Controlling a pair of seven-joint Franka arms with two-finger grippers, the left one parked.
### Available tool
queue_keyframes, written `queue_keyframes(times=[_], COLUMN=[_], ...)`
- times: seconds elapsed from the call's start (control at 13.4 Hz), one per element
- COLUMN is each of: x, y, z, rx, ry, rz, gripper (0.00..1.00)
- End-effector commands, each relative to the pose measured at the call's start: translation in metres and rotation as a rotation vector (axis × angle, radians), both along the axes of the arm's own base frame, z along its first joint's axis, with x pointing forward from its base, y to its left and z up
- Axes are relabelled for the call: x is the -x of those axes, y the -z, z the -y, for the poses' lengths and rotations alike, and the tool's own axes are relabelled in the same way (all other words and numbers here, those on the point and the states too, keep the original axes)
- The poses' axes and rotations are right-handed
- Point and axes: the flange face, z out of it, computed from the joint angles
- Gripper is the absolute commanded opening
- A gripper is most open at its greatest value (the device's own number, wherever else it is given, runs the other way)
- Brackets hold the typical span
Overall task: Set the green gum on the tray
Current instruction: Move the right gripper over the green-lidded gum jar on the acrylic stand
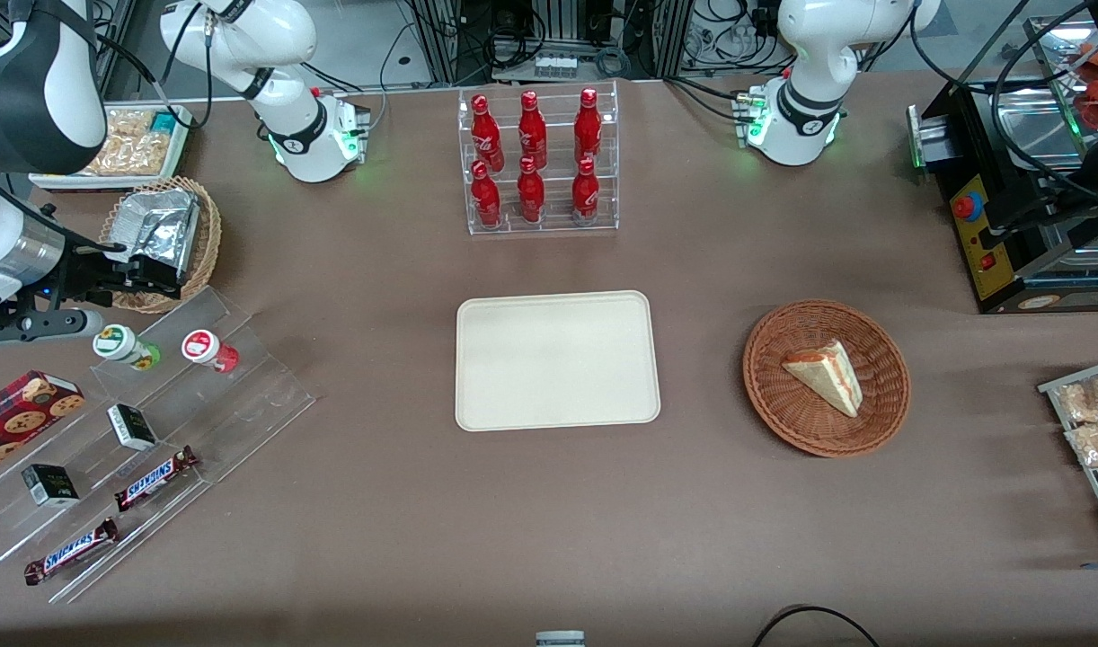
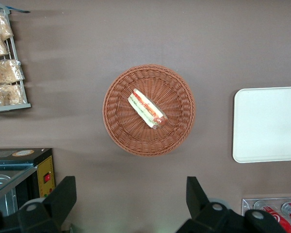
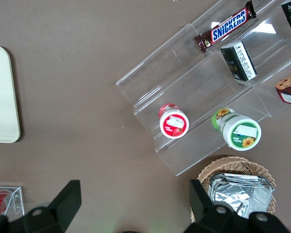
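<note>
The green gum, a small green bottle whose white lid carries a green-and-yellow label, stands on the top step of a clear acrylic stand. A like bottle with a red label stands beside it. My gripper hovers open with nothing between its fingers. It is a little farther from the front camera than the gum, over the rim of a wicker basket. The cream tray lies bare at the middle of the table.
The wicker basket under my gripper holds foil packs. The stand's lower steps carry Snickers bars and small dark boxes; the top step also carries a cookie box. A cola bottle rack and a sandwich basket stand near the tray.
</note>
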Motion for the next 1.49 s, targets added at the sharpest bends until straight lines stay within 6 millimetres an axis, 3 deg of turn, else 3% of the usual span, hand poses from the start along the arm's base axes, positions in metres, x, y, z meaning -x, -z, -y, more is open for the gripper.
queue_keyframes(times=[0.0,0.37,0.82,1.42], x=[0.003,0.006,0.009,0.021], y=[-0.003,0.004,0.034,0.071], z=[-0.002,0.014,0.078,0.13], rx=[-0.014,-0.022,-0.066,-0.064], ry=[0.018,-0.107,-0.409,-0.543], rz=[0.011,-0.001,0.012,0.062], gripper=[0.99,0.99,0.99,0.99])
